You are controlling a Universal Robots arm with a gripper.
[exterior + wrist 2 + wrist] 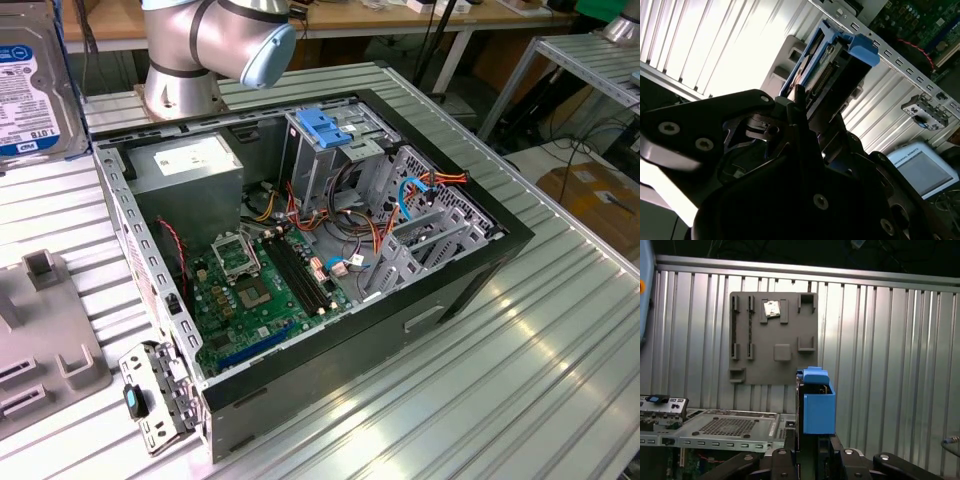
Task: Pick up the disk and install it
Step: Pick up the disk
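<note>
Ribbed aluminium worktop is spread under the whole scene, w/ more benches and cables seen behind it. An open PC case is laid on its side on the worktop. Inside it the mobo, a grey PSU and a metal drive cage topped by a blue latch are exposed. The arm is mounted just behind the case.

In the first wrist view the gripper is seen w/ its jaws closed on the disk. The disk is held edge-on and upright, w/ its light-blue carrier standing out of the jaws. A grey fixture plate is seen lying on the worktop beyond it, and the case rim is seen off to one side.

In the ext. view the disk is found at the ext. view's upper left, label side turned to the camera and partly cut off by the edge. It is held off the worktop, well apart from the drive cage and outside the case. The cage has not yet been filled w/ it.
</note>
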